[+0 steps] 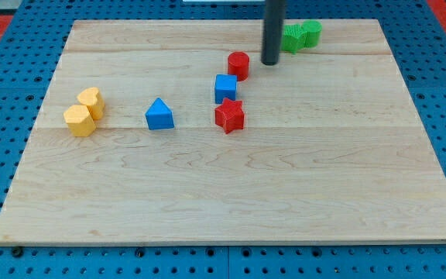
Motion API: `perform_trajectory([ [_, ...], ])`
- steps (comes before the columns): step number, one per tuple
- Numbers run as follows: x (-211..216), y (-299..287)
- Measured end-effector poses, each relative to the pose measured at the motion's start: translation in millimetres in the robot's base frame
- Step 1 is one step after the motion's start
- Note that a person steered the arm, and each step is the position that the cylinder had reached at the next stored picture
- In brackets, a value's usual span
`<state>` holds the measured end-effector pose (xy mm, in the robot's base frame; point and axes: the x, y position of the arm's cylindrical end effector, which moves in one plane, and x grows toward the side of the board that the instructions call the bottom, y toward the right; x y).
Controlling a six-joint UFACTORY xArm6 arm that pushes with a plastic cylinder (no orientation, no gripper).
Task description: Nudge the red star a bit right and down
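Observation:
The red star (pixel 229 115) lies near the middle of the wooden board (pixel 231 186). A blue cube (pixel 225 87) touches it just above. A red cylinder (pixel 238 65) stands above the cube. My tip (pixel 270 63) rests on the board just right of the red cylinder, above and to the right of the red star, apart from it.
A blue triangle (pixel 159 115) lies left of the star. Two yellow blocks (pixel 79 120) (pixel 91 102) sit together at the view's left. Two green blocks (pixel 293 37) (pixel 311 32) sit at the top, right of the rod. A blue pegboard surrounds the board.

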<state>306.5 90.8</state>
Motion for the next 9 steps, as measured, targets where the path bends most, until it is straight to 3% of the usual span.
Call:
perform_trajectory([
  [2,0,-12],
  [4,28,-137],
  [6,-26,-197],
  [8,80,-170],
  [9,93,-145],
])
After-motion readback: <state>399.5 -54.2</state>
